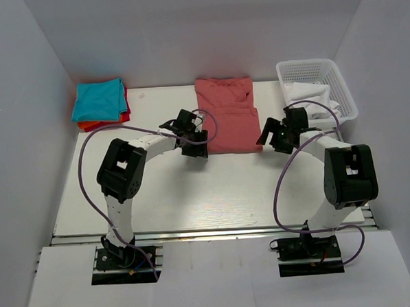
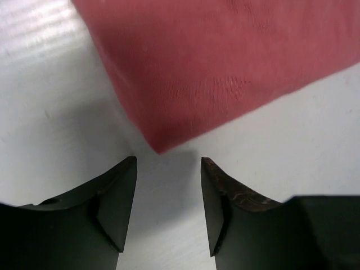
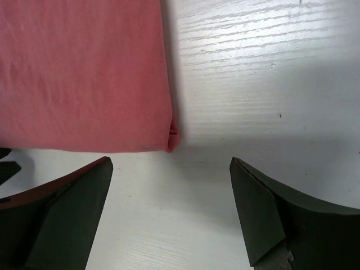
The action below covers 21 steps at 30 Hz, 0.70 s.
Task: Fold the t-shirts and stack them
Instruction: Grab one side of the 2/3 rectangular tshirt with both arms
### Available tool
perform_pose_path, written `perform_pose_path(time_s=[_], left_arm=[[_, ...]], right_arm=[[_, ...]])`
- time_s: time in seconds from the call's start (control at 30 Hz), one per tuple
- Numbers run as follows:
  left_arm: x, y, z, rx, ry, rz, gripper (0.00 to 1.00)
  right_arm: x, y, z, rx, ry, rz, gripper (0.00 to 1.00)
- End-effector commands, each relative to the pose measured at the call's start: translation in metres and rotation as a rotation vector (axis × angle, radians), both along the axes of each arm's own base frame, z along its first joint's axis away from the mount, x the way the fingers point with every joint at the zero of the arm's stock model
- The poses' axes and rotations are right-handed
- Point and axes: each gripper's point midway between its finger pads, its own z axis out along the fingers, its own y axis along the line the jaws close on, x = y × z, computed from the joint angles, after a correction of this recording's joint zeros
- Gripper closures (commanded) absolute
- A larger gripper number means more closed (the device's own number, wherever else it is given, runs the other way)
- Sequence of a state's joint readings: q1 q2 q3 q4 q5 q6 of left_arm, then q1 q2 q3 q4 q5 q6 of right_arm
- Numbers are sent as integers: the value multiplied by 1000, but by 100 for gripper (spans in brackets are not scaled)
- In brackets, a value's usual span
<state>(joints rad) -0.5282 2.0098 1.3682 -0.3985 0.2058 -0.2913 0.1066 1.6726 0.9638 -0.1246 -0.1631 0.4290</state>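
A dusty salmon-red t-shirt (image 1: pixel 225 113) lies partly folded in a long strip at the back middle of the table. My left gripper (image 1: pixel 193 144) is open and empty just off its near left corner, which shows in the left wrist view (image 2: pixel 191 84). My right gripper (image 1: pixel 267 138) is open and empty just off its near right corner, which shows in the right wrist view (image 3: pixel 84 79). A folded stack with a teal t-shirt (image 1: pixel 100 98) on top of bright red and orange ones sits at the back left.
A white lattice basket (image 1: pixel 317 89) holding white cloth stands at the back right, close to my right arm. White walls close in the table on three sides. The table's near edge has a metal rail (image 1: pixel 209 230).
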Motion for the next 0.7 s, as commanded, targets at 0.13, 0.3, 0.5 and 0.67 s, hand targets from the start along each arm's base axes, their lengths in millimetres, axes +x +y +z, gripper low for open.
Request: perform_pose_path(time_s=[0.13,0.3,0.5,0.67], left_arm=[[22,-10,6,-4,-59,-32,55],[24,-13,3,-12,-66,-46,84],[25,-18,-3,-32,-65,-69,100],[18,-18,19,-88,-129,-66,100]], right_arm=[[-3,12,-13,67,34,51,11],[0,31,-26,146,55,117,31],[2,33,-32,157,60,129,66],[1,46,-15,222,12,169,100]])
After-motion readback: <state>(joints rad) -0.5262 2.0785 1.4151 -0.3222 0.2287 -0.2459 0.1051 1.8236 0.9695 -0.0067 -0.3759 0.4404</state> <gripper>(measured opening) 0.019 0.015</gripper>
